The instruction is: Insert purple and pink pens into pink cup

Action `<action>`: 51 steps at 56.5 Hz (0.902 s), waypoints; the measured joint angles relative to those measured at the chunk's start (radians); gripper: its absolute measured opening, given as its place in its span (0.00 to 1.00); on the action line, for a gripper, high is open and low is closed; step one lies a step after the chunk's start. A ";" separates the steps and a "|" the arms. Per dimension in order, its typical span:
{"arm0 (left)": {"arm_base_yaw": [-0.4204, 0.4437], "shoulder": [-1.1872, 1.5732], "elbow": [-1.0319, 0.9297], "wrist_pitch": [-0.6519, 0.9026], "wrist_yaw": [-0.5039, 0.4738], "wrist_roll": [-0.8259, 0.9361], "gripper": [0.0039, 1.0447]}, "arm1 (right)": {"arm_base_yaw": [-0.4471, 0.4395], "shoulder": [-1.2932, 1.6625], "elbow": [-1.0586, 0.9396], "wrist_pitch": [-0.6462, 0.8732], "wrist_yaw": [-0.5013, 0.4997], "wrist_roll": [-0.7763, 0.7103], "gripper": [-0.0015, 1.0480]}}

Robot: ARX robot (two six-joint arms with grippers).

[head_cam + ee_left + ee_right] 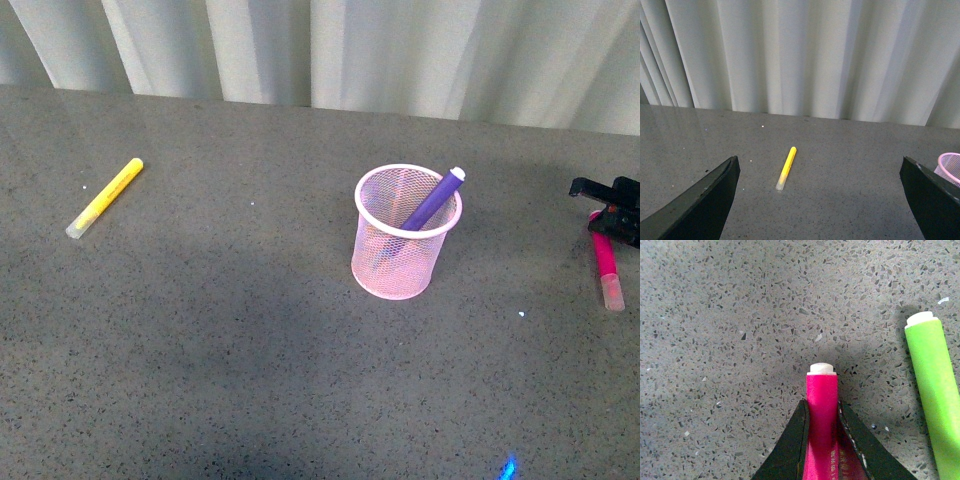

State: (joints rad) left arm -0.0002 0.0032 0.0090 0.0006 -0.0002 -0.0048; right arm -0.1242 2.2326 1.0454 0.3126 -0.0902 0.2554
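Observation:
The pale pink mesh cup [405,232] stands upright at the table's middle. The purple pen [435,199] leans inside it, its white end above the rim. My right gripper [612,207] at the far right edge is shut on the pink pen [606,262], whose clear cap end points toward the front. In the right wrist view the jaws clamp the magenta barrel [822,415] close over the table. My left gripper [820,200] is open and empty, with the cup's rim [950,165] at that view's edge.
A yellow marker [105,197] lies at the left of the grey speckled table; it also shows in the left wrist view [786,168]. A green marker [935,390] lies right beside the pink pen. Pale curtains hang behind the table's far edge.

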 joint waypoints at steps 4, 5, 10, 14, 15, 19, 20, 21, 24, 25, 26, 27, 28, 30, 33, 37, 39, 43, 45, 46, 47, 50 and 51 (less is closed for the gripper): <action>0.000 0.000 0.000 0.000 0.000 0.000 0.94 | 0.000 -0.025 -0.037 0.073 -0.005 0.011 0.11; 0.000 0.000 0.000 0.000 0.000 0.000 0.94 | 0.001 -0.029 -0.043 0.085 -0.005 0.012 0.11; 0.000 0.000 0.000 0.000 0.000 0.000 0.94 | 0.005 -0.095 -0.106 0.202 -0.025 0.027 0.11; 0.000 0.000 0.000 0.000 0.000 0.000 0.94 | 0.011 -0.161 -0.148 0.281 -0.024 0.038 0.11; 0.000 0.000 0.000 0.000 0.000 0.000 0.94 | 0.016 -0.198 -0.169 0.319 -0.027 0.042 0.11; 0.000 0.000 0.000 0.000 0.000 0.000 0.94 | 0.036 -0.317 -0.225 0.416 -0.060 0.066 0.11; 0.000 0.000 0.000 0.000 0.000 0.000 0.94 | 0.042 -0.343 -0.237 0.435 -0.067 0.068 0.11; 0.000 0.000 0.000 0.000 0.000 0.000 0.94 | 0.049 -0.369 -0.249 0.451 -0.079 0.073 0.11; 0.000 0.000 0.000 0.000 0.000 0.000 0.94 | 0.078 -0.455 -0.285 0.491 -0.109 0.076 0.11; 0.000 0.000 0.000 0.000 0.000 0.000 0.94 | 0.089 -0.479 -0.295 0.499 -0.117 0.076 0.11; 0.000 0.000 0.000 0.000 0.000 0.000 0.94 | 0.107 -0.515 -0.311 0.519 -0.135 0.075 0.11; 0.000 0.000 0.000 0.000 0.000 0.000 0.94 | 0.119 -0.534 -0.320 0.536 -0.145 0.072 0.11; 0.000 0.000 0.000 0.000 0.000 0.000 0.94 | 0.130 -0.550 -0.329 0.553 -0.155 0.068 0.11; 0.000 0.000 0.000 0.000 0.000 0.000 0.94 | 0.159 -0.581 -0.347 0.603 -0.177 0.054 0.11; 0.000 0.000 0.000 0.000 0.000 0.000 0.94 | 0.197 -0.596 -0.364 0.677 -0.214 0.027 0.11; 0.000 0.000 0.000 0.000 0.000 0.000 0.94 | 0.241 -0.584 -0.378 0.746 -0.255 -0.002 0.11; 0.000 0.000 0.000 0.000 0.000 0.000 0.94 | 0.255 -0.571 -0.382 0.770 -0.259 -0.007 0.11; 0.000 0.000 0.000 0.000 0.000 0.000 0.94 | 0.282 -0.535 -0.395 0.830 -0.284 -0.015 0.11; 0.000 0.000 0.000 0.000 0.000 0.000 0.94 | 0.292 -0.517 -0.397 0.852 -0.295 -0.016 0.11; 0.000 0.000 0.000 0.000 0.000 0.000 0.94 | 0.299 -0.505 -0.398 0.864 -0.302 -0.016 0.11; 0.000 0.000 0.000 0.000 0.000 0.000 0.94 | 0.305 -0.493 -0.398 0.877 -0.306 -0.016 0.11; 0.000 0.000 0.000 0.000 0.000 0.000 0.94 | 0.319 -0.467 -0.398 0.906 -0.314 -0.016 0.11; 0.000 0.000 0.000 0.000 0.000 0.000 0.94 | 0.322 -0.461 -0.398 0.912 -0.314 -0.018 0.11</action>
State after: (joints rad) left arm -0.0002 0.0032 0.0090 0.0006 -0.0002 -0.0048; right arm 0.1974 1.7718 0.6476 1.2243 -0.4046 0.2379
